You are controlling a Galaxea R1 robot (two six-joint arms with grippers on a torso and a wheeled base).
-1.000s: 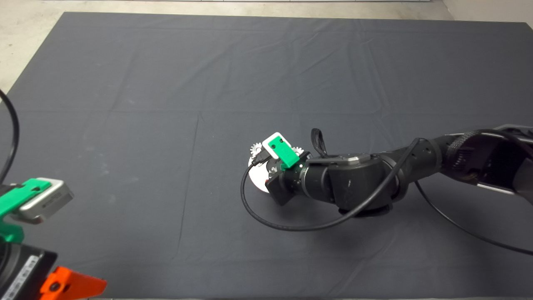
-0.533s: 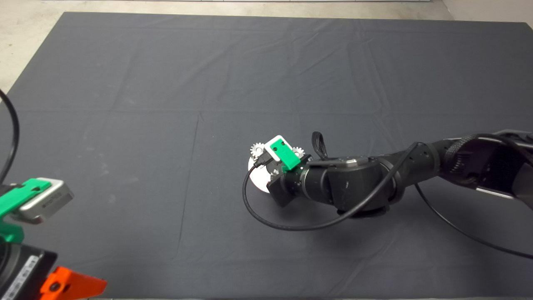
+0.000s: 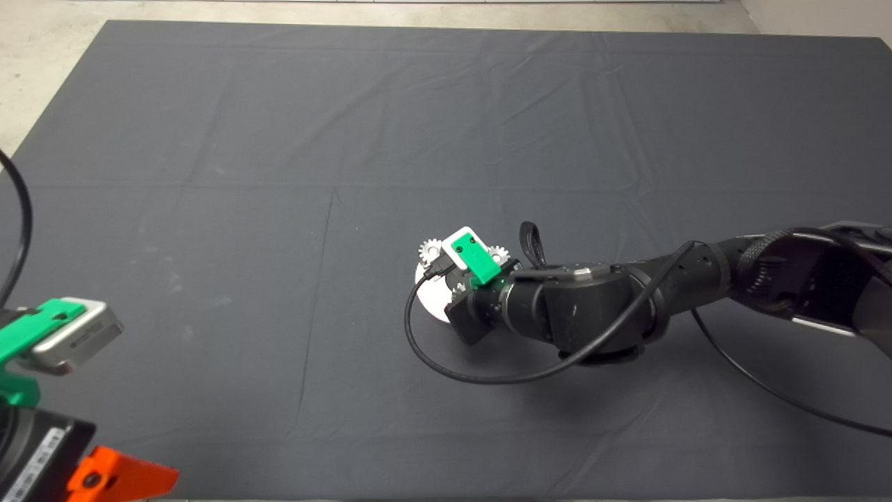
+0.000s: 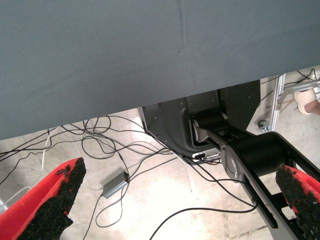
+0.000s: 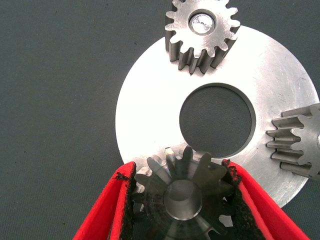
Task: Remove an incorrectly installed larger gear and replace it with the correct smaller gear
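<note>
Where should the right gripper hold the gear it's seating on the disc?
By the toothed rim, from above, as now: the right gripper pinches the smaller gear on opposite flanks. That keeps its centre free over the silver disc and avoids neighbouring gears.

No text, label, brand, number or sign can be read on anything in view.

Head view: right claw (image 3: 465, 289) fingers hidden under own wrist camera and arm. Silver disc (image 3: 431, 296) mostly covered by arm; two small gears only partly visible at its edge, teeth too small to count. Left claw (image 3: 111, 477) cut off at lower-left edge.

Right wrist view: gripped gear (image 5: 186, 192) cut off by frame edge, flanks hidden by pads (image 5: 127, 205); probably smaller gear. Third gear (image 5: 299, 145) cut off at edge.
</note>
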